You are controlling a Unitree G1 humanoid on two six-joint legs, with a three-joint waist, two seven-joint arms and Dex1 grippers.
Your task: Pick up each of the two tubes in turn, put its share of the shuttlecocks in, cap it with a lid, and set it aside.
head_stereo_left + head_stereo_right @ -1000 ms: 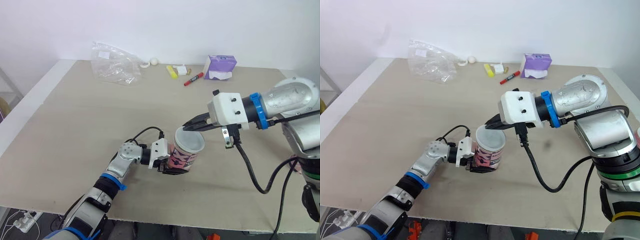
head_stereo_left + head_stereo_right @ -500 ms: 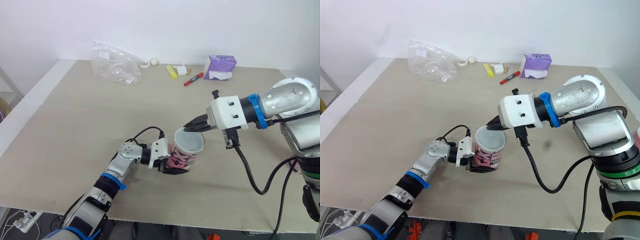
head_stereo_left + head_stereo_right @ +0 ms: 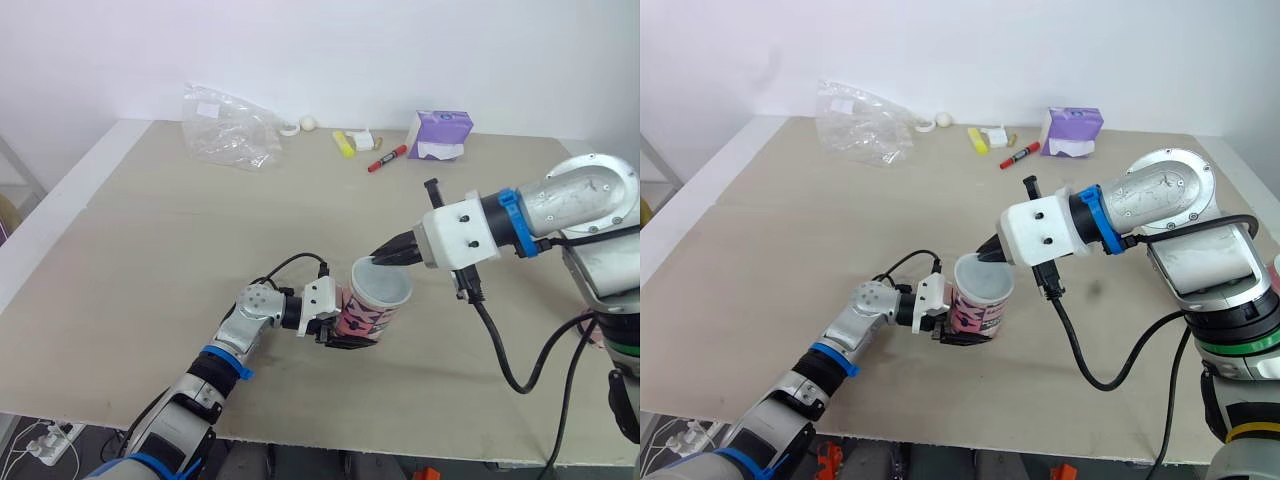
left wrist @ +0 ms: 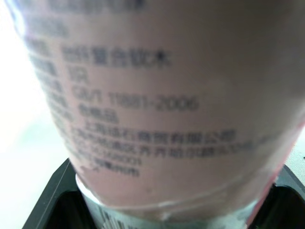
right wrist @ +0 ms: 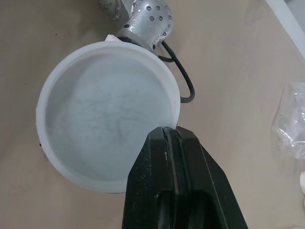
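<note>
Well to the robot's side of the purple tissue pack (image 3: 440, 134), left gripper (image 3: 341, 330) clamps the pink printed cardboard tube (image 3: 368, 318) low on its wall, probably light and crushable, while right gripper (image 3: 385, 256), fingers together, touches the white plastic lid (image 5: 107, 129) at its rim.

The tube (image 3: 365, 318) sits near the table's (image 3: 150, 260) front middle, the lid (image 3: 382, 284) on top; the bag (image 3: 228, 128), marker (image 3: 387, 159) and tissue pack (image 3: 438, 134) lie far behind, along the back

Right hand (image 3: 380, 259) crowds the tube (image 3: 368, 316) (probably touching).
</note>
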